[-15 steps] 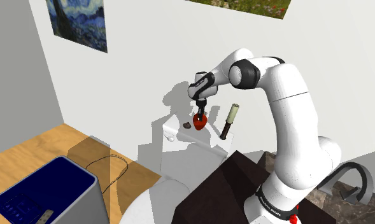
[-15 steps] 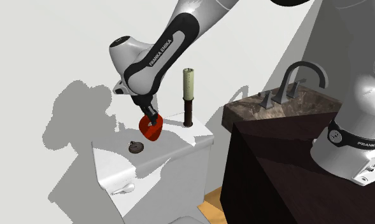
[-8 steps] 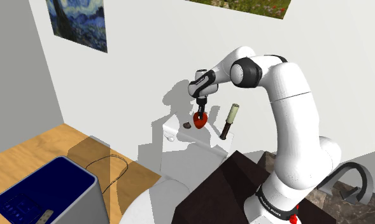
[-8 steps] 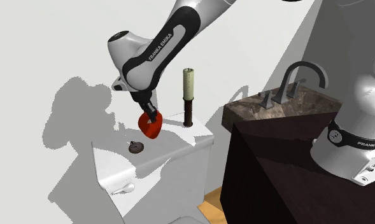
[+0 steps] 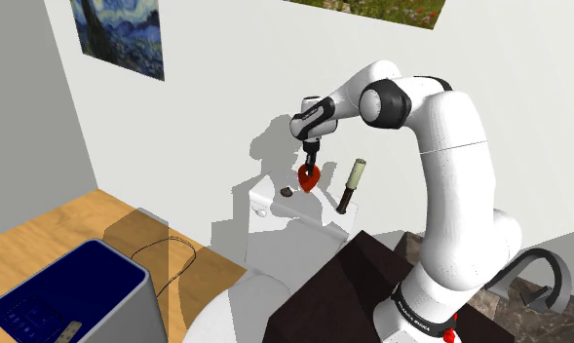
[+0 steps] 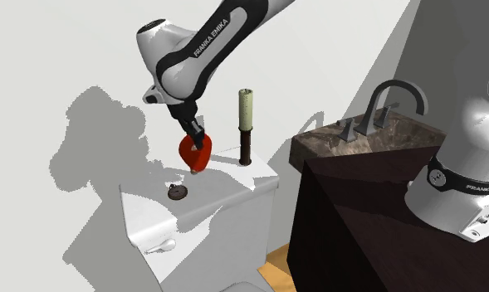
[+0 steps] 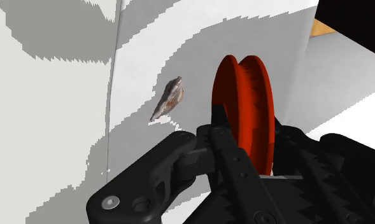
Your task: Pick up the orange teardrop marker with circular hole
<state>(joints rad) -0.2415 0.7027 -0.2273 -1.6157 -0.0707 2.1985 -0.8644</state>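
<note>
The tool is clamped on the red-orange teardrop marker, and the black fingers press its two flat faces in the wrist view. The marker hangs point-down from the tool above the toilet tank lid, over the lid's middle. It looks lifted clear of the lid, though the shoulder view leaves the gap hard to judge. In the shoulder view the marker sits just under the tool. The wrist view shows it edge-on as a thick red disc with a groove round its rim.

A small dark brown lump lies on the lid, toward the end farther from the dark cabinet. An upright stick, with a dark foot and a pale top, stands near the lid's back edge toward the cabinet end, beside the marker but apart from it.
</note>
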